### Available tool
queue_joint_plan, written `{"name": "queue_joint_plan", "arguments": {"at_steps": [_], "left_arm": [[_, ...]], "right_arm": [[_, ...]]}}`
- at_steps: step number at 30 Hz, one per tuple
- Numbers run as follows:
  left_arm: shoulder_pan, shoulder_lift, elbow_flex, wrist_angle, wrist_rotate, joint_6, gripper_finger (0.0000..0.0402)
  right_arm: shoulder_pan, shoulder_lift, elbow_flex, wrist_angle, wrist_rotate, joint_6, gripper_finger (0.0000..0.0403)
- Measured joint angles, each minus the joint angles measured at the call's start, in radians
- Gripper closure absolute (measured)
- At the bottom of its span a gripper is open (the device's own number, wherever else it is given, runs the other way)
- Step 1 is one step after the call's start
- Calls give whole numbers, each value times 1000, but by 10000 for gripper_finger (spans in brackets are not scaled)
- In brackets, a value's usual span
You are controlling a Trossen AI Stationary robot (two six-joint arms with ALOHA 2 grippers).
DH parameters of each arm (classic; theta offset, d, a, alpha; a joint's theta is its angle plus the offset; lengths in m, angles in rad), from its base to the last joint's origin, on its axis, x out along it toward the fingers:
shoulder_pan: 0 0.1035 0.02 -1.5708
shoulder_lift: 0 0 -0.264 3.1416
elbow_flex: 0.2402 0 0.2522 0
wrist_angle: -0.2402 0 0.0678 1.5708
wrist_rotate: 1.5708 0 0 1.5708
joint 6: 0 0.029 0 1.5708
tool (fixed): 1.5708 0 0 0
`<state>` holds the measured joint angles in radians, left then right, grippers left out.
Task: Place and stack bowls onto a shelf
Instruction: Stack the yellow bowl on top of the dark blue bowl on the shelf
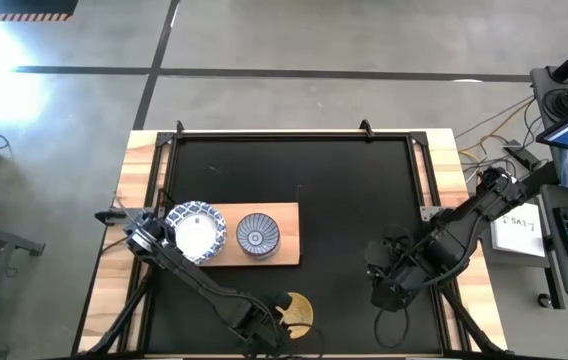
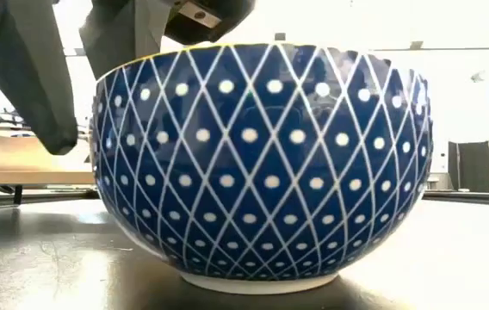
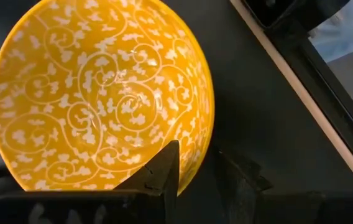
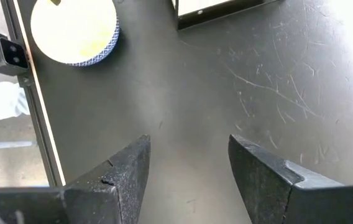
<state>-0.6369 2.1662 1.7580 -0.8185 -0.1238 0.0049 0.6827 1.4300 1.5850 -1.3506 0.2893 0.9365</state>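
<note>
The yellow bowl (image 3: 102, 93) sits on the black table (image 1: 344, 190) at its near edge, well apart from the shelf (image 1: 286, 250), and its rim is straddled by the left gripper (image 3: 195, 171): one finger (image 3: 161, 171) is set inside the bowl, the other outside the wall, with the jaws seemingly not yet pressed shut. On the shelf a white bowl (image 1: 196, 230) and a blue-patterned bowl (image 1: 258, 235) are already placed side by side. For a sound grasp, the rim should be seated deep between the fingers before closing, and the lift should be taken straight up so the bowl is not tipped. The right gripper (image 4: 189, 168) is held wide over bare table, empty
</note>
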Motion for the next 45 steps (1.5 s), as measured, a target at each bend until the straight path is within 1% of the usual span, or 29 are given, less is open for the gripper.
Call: {"name": "queue_joint_plan", "arguments": {"at_steps": [7, 13, 15, 19, 24, 27, 29, 33, 39, 42, 45], "left_arm": [[1, 32, 0, 5, 0, 40, 323], [2, 54, 14, -1, 0, 41, 328], [2, 47, 19, -2, 1, 39, 340], [2, 45, 54, -44, 3, 31, 389], [2, 44, 81, -96, 8, 24, 394], [2, 44, 130, -134, 2, 13, 396], [-1, 44, 176, -184, -29, 8, 396], [-3, 44, 279, -275, -122, 5, 396], [2, 41, 430, -492, -207, -26, 397], [15, 20, 475, -581, -237, -60, 397], [32, -16, 487, -646, -271, -93, 397]], "right_arm": [[0, 0, 0, 2, 0, -6, 197], [0, 0, 0, 3, 0, -5, 197], [0, 0, 0, 3, 0, -6, 197], [0, 0, 0, 3, 0, -20, 197], [0, 0, 0, 3, 0, -22, 197], [0, 0, 0, 3, 0, -23, 197], [0, 0, 0, 3, 0, -26, 197], [0, 0, 0, 3, 0, -44, 197], [0, 0, 0, 3, 0, -84, 197], [0, 0, 0, 3, 0, -114, 197], [0, 0, 0, 3, 0, -153, 197]]}}
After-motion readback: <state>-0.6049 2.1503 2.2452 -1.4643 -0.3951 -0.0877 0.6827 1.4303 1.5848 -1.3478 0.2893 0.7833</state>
